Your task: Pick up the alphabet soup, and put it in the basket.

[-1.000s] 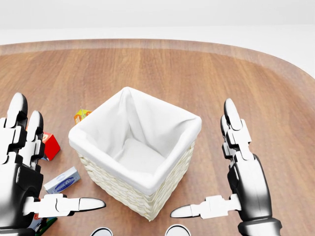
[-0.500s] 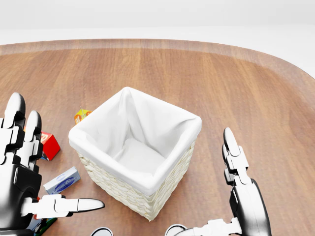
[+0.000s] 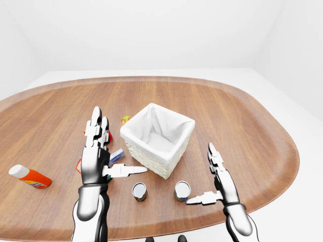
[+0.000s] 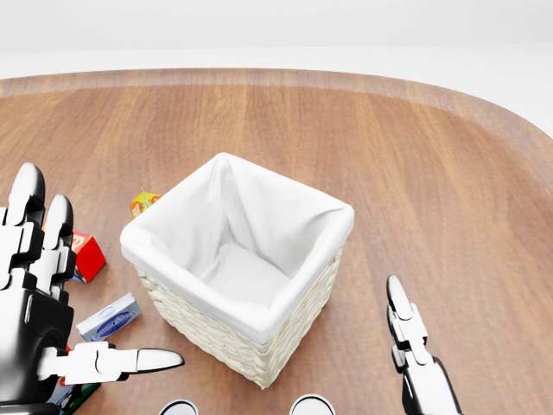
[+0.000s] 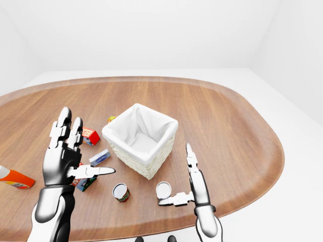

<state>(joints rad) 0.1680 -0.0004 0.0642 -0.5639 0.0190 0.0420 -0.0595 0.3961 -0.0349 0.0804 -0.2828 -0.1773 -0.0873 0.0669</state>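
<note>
Two cans (image 5: 121, 192) beside basket (image 5: 139, 135)

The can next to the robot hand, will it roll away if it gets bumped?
Probably not at first: the can stands upright on the wooden table. Tipped over, its round side would likely roll. Its smooth side may slip in the right robot hand.

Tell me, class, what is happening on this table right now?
A humanoid robot stands at a wooden table with both hands open and holding nothing. A white-lined basket sits in the middle, empty. Two cans stand below it in the left-eye view; which is the alphabet soup cannot be told. The right hand hovers beside the right can, and the left hand is raised left of the basket.
</note>
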